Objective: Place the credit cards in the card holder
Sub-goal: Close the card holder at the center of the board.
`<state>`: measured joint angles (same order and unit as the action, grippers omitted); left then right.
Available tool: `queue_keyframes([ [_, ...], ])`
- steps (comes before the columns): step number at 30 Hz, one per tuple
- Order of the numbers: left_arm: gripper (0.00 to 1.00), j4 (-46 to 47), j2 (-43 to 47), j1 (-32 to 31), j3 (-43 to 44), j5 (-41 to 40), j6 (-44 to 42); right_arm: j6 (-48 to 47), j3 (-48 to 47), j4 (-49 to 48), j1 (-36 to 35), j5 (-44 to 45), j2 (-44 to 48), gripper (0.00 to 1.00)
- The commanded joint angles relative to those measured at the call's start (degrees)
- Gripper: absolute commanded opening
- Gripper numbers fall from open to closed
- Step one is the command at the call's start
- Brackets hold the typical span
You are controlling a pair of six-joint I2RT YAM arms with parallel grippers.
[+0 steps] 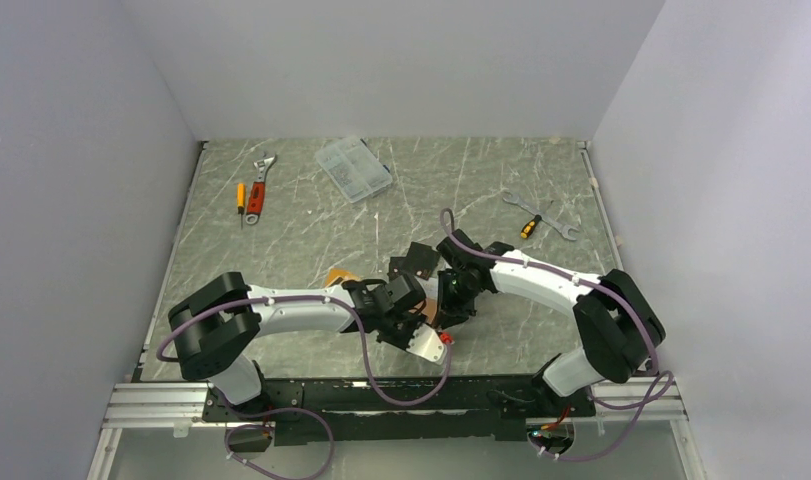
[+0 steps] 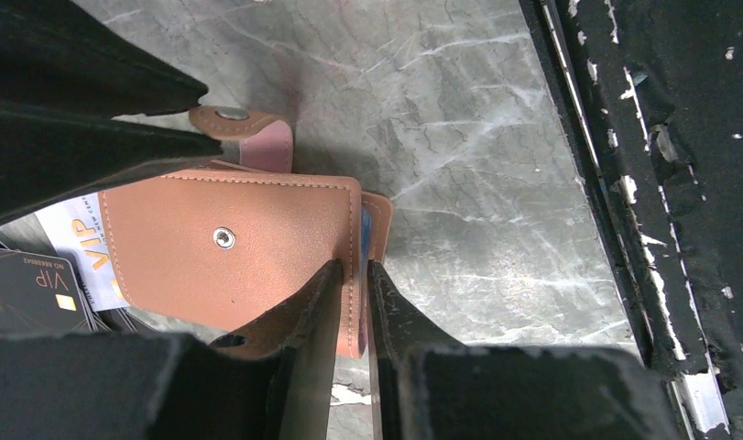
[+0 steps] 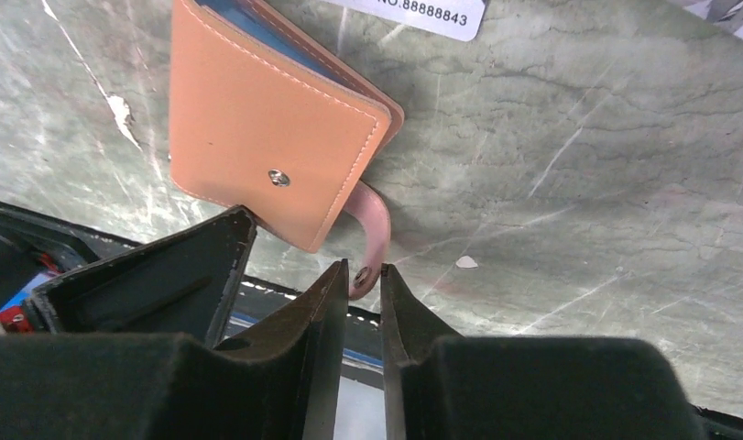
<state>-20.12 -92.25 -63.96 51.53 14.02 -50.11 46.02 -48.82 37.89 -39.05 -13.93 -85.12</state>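
Grip check: my left gripper (image 2: 354,277) is part open around the free edge of the card holder's (image 2: 230,247) front cover, and my right gripper (image 3: 362,273) is closing on its snap tab (image 3: 374,229). The holder sits between my two arms, near the front edge of the table (image 1: 311,200). Credit cards (image 2: 70,229) lie beside it, not loaded. Risk: if my pulls are uneven, the thin tab could slip free, the cover could drop shut, or the whole holder could drag over the cards.
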Motion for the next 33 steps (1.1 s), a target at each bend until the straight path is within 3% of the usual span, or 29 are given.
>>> queue_keyframes([
  [1, 0.22, -1.0, 0.3, 0.0, -2.4, -3.2, -0.2, -0.5, -1.0, 2.7, -0.8, 1.8, -0.6, 0.21],
  [7, 0.19, -1.0, 1.1, 0.0, -2.7, -4.3, -0.3, -0.6, 0.0, 3.2, -0.8, 2.4, 0.2, 0.15],
  [10, 0.09, -1.2, 1.3, 0.0, -2.3, -5.1, 0.0, -0.4, 0.8, 3.0, -0.8, 3.1, 0.7, 0.10],
  [13, 0.06, -1.6, 1.6, 0.0, -1.9, -5.1, 0.2, -0.1, 1.6, 2.3, -0.8, 3.3, 0.9, 0.00],
  [20, 0.08, -2.4, 1.2, 0.0, -0.1, -3.3, 1.0, -0.4, 0.7, 2.2, 0.7, 5.5, 2.4, 0.00],
  [28, 0.17, -3.1, 1.0, 0.1, 3.3, -2.4, 1.5, -2.8, -2.8, 3.3, 1.7, 8.2, 1.4, 0.00],
  [33, 0.36, -2.0, 1.2, 0.8, 5.4, -2.7, 3.4, -3.9, -3.3, 2.9, 1.9, 7.9, 0.5, 0.00],
])
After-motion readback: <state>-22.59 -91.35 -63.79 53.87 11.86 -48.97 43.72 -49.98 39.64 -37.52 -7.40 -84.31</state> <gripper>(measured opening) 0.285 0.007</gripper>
